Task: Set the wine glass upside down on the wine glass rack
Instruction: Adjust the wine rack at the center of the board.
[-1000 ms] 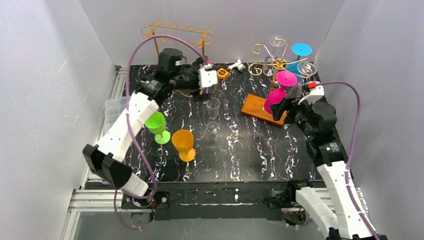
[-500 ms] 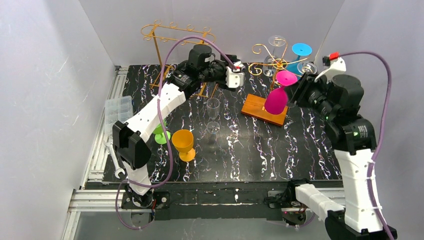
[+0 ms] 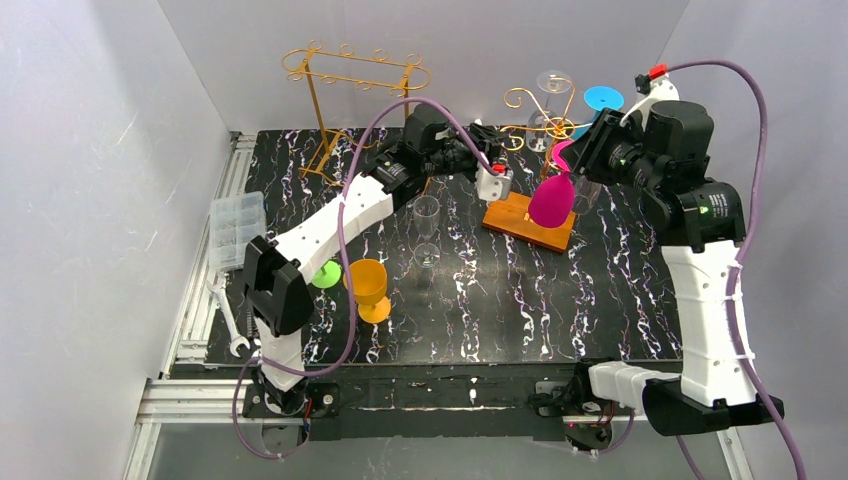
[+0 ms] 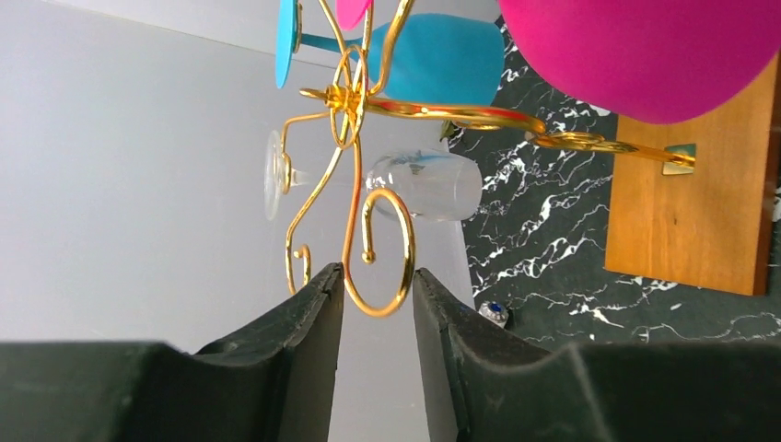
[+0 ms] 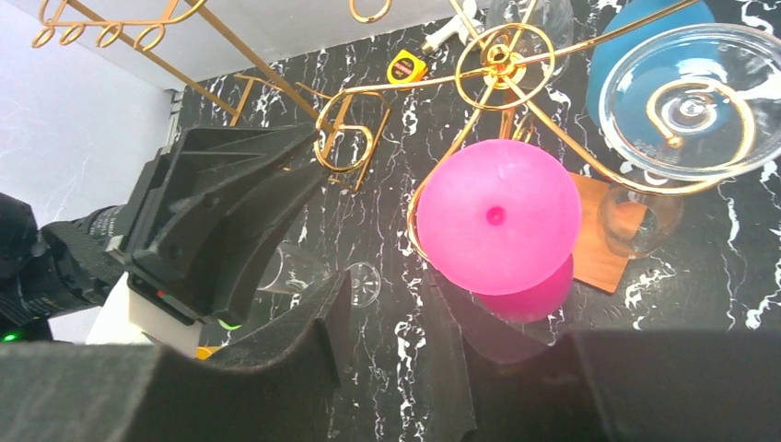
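- the two arms were what worried me most: the left arm (image 3: 330, 215) reached across to the wine glass rack (image 5: 502, 57) from one side and the right arm (image 3: 700, 290) came in from the other, so their ends sat close together. a careless swing by either could have knocked them into each other.
- the rack (thin gold wire on a wooden base (image 3: 515, 215)) also carried a blue glass (image 3: 603, 98) and clear glasses (image 4: 424, 184). i reckoned a shove on one wire arm would have shaken the lot.
- the pink wine glass (image 3: 552, 198) hung upside down on the rack, foot up on a wire arm, bowl just above the wooden base. i could not tell if the foot was fully seated. if it wasn't, a bump might have slid it off onto the wood.
- the right gripper (image 5: 387, 295) hovered near the pink foot, jaws narrowed to a slim gap with nothing between them. backing away crooked could have clipped the foot's rim.
- the left gripper (image 4: 378, 276) was part closed too, with the bottom loop of a gold curl (image 4: 402, 267) lying between its fingertips. i couldn't tell whether it had hold of the wire. a pull while pinching it could have tipped the rack.
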Motion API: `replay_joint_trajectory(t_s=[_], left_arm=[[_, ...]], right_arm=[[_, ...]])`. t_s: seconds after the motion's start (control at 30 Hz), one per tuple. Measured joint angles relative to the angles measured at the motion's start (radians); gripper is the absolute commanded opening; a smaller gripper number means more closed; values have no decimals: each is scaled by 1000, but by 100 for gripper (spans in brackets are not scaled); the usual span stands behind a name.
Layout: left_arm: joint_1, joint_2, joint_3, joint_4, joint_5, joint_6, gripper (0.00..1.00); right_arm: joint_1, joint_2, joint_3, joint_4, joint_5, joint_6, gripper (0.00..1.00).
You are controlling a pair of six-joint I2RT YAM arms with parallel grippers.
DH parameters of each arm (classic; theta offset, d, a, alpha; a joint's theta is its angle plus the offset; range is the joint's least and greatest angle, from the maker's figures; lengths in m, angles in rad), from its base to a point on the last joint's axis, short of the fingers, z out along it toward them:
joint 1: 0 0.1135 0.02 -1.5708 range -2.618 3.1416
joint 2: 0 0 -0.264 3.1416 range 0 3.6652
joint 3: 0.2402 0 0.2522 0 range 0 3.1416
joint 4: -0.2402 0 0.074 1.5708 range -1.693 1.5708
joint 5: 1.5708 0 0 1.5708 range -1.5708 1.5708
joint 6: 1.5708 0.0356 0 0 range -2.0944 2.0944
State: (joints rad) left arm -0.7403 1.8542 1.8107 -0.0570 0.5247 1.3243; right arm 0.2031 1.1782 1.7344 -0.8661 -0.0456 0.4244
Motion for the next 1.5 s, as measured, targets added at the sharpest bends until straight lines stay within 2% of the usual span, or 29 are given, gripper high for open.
replay_joint_trajectory(t_s=[0.1,0.23,0.37,0.57,0.77,1.23,1.33,1.4,1.5], left_arm=[[-15,24,30,0,-19,15,28],[-31,34,31,-5,-32,35,14],[-44,35,31,-13,-42,38,7],[-63,35,44,-49,-93,48,7],[-79,34,55,-72,-131,43,5],[-120,34,113,-168,-144,-56,3],[-130,32,113,-168,-145,-72,3],[-139,31,113,-168,-150,-81,3],[-153,31,113,-167,-159,-89,3]], right_arm=[[0,14,9,-1,-14,3,43],[0,53,45,-6,-16,-1,43],[0,102,74,-7,-8,-11,43],[0,169,80,-8,38,-37,43],[0,251,161,-6,100,-72,43],[0,404,255,-18,124,-141,39],[0,404,258,-24,128,-148,42],[0,404,259,-24,129,-153,49],[0,404,266,-34,129,-162,55]])
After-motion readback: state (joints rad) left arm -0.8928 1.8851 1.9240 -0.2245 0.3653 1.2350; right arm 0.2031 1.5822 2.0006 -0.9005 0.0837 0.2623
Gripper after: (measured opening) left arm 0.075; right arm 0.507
